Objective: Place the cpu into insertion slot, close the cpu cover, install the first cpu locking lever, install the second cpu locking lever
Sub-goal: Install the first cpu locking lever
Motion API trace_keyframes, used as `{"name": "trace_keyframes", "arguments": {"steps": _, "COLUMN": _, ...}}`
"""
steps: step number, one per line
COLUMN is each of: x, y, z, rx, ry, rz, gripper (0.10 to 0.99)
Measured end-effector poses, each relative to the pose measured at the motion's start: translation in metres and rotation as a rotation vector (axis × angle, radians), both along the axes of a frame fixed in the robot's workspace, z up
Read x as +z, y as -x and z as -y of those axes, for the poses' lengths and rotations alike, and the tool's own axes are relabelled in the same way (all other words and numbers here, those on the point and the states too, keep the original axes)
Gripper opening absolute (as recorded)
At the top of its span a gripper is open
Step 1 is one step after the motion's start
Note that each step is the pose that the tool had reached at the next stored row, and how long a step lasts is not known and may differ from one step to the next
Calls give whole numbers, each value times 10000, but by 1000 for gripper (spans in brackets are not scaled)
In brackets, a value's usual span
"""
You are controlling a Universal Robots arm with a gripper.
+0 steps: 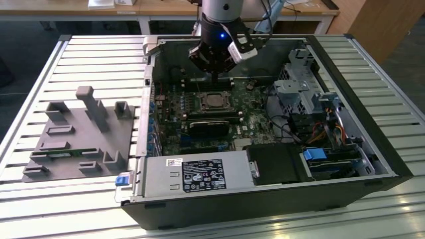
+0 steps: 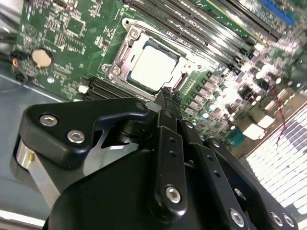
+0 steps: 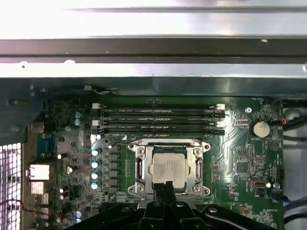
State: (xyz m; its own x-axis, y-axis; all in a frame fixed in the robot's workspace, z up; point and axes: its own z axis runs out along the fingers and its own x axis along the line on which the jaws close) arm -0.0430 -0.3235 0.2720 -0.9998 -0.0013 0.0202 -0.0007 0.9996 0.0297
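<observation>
The cpu is a pale silvery square lying flat in the insertion slot on the green board. The cpu cover is a silvery frame lying down around the chip, so little of the slot's rim shows. Thin metal levers run along two sides of the frame; I cannot tell whether they are latched. My gripper hangs just above one edge of the socket. Its black fingertips are pressed together, shut, with nothing between them.
Long black memory slots run beside the socket, toward the metal case wall. A black heatsink block sits on its other side. The case also holds a power supply and a drive cage. A grey fixture stands outside on the slatted table.
</observation>
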Motion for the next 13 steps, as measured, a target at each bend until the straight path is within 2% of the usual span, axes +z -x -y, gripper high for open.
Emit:
{"name": "trace_keyframes", "arguments": {"steps": 2, "x": -2, "y": 0, "z": 0, "rx": 333, "ry": -1, "rz": 8, "gripper": 106}}
{"name": "trace_keyframes", "arguments": {"steps": 4, "x": -4, "y": 2, "z": 0, "rx": 474, "ry": -2, "rz": 58, "gripper": 106}}
{"name": "trace_keyframes", "arguments": {"steps": 6, "x": -9, "y": 33, "z": 0, "rx": 486, "ry": -20, "rz": 198, "gripper": 106}}
{"name": "trace_keyframes", "arguments": {"steps": 9, "x": -17, "y": 133, "z": 0, "rx": 485, "ry": -13, "rz": 513, "gripper": 106}}
{"name": "trace_keyframes", "arguments": {"steps": 10, "x": -18, "y": 151, "z": 0, "rx": 486, "ry": -12, "rz": 587, "gripper": 106}}
{"name": "trace_keyframes", "arguments": {"steps": 11, "x": -17, "y": 160, "z": 0, "rx": 487, "ry": -10, "rz": 628, "gripper": 106}}
{"name": "trace_keyframes", "arguments": {"steps": 13, "x": -18, "y": 172, "z": 1, "rx": 498, "ry": -10, "rz": 672, "gripper": 106}}
